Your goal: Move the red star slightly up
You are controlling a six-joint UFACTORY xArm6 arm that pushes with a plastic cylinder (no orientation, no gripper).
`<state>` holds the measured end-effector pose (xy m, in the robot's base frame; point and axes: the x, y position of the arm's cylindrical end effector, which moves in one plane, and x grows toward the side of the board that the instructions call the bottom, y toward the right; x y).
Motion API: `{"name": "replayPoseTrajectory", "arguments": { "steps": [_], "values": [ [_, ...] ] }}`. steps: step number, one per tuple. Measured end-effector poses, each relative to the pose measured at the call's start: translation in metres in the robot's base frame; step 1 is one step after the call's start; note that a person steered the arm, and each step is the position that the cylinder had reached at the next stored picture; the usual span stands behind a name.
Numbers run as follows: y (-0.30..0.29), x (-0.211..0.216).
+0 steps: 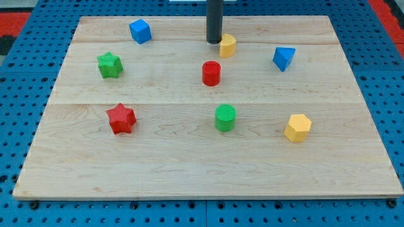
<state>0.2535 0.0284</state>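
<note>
Near the view's top, centre: my tip, the end of a straight dark rod, rests on the board just left of the small yellow block; whether they touch is unclear.
Rod: smooth, matte; its upper part is cut off by the frame's top. It has no jaws and grips nothing.
Red star: ridged plastic, lower left, well apart from my tip.
Board: pale wood planks with visible grain.
Other blocks: green star; blue cube; red cylinder; green cylinder; blue block, angular, exact shape unclear; yellow hexagonal block.
Surround: blue pegboard.
</note>
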Motion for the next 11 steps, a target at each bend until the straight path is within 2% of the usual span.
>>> {"name": "replayPoseTrajectory", "arguments": {
  "steps": [1,2,3,4,5,7,8,9,10,11],
  "values": [
    [0.037,0.003],
    [0.027,0.045],
    [-0.007,0.068],
    [0.055,0.094],
    [0.07,0.16],
    [-0.076,0.195],
    [-0.063,0.292],
    [-0.167,0.309],
    [-0.193,0.284],
    [-0.175,0.261]
  ]
}}
